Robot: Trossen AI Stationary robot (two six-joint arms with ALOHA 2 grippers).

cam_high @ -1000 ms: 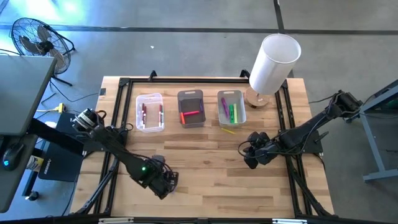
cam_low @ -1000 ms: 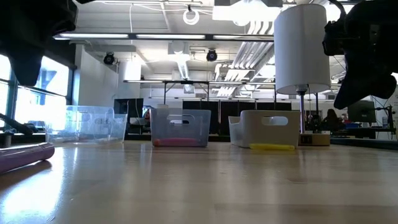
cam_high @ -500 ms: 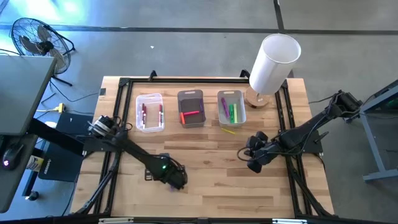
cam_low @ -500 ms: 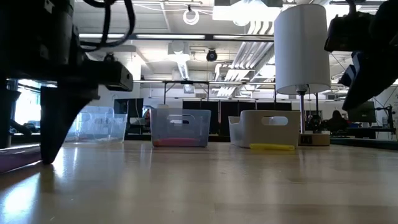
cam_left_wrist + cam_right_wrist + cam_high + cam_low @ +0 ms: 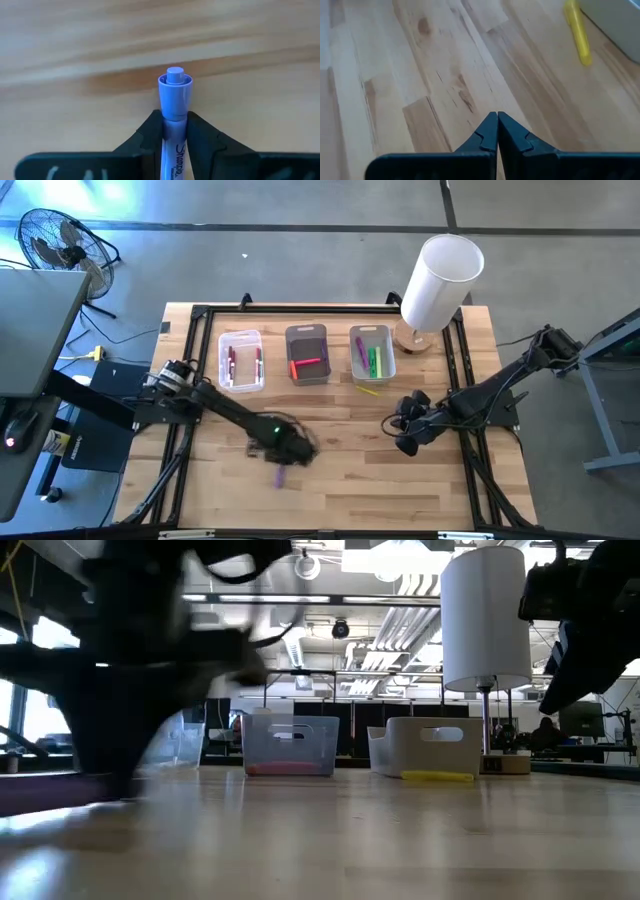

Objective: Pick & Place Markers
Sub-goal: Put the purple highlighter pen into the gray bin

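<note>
A purple marker [image 5: 175,95] lies near the table's front, left of centre, and shows as a short purple stick [image 5: 281,477] in the high view. My left gripper [image 5: 285,462] points down over it, shut on it. My right gripper [image 5: 400,436] hangs shut with nothing in it above the table's right half. A yellow marker [image 5: 368,390] lies on the wood in front of the right-hand bin and also shows in the right wrist view [image 5: 577,30]. More markers lie in the three bins at the back. My left gripper pinches the purple marker's barrel [image 5: 174,131] just behind its cap between the two fingers [image 5: 150,135]. The fingers come from above and lie across the marker. The cap end [image 5: 175,85] sticks out past them. The marker lies level, low at the table top.
Three small bins stand in a row at the back: a clear one [image 5: 241,360], a dark grey one [image 5: 307,354] and a light one [image 5: 372,352]. A tall white cylinder [image 5: 440,280] on a wooden base stands at the back right. Bare wood lies between the grippers.
My left gripper has swung toward the table's right and come down over the purple marker, which now sits between its fingers. The marker has stayed at the same spot on the table. My right arm has kept its place.
</note>
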